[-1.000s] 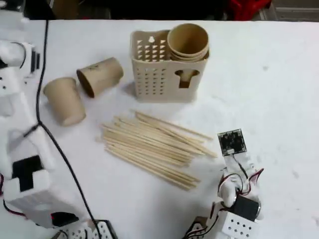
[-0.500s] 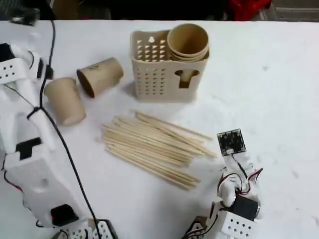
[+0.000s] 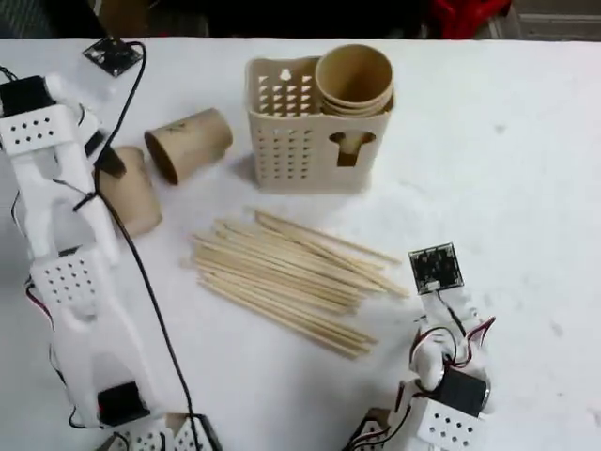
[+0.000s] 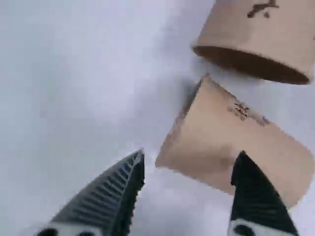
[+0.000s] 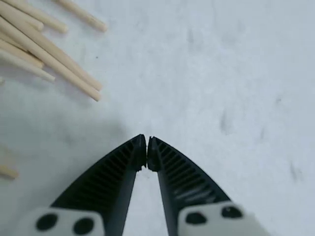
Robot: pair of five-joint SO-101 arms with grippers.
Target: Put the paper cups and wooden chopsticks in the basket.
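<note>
Brown paper cup (image 4: 231, 132) on the white table (image 4: 74, 73), just ahead of the wide-spread left gripper (image 4: 191, 155), its length slanting across the gap toward one jaw; this arm is the nearer.

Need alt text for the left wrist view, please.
The open left gripper hangs over a paper cup on the white table. A second paper cup lies on its side just beyond, its dark mouth showing.
</note>
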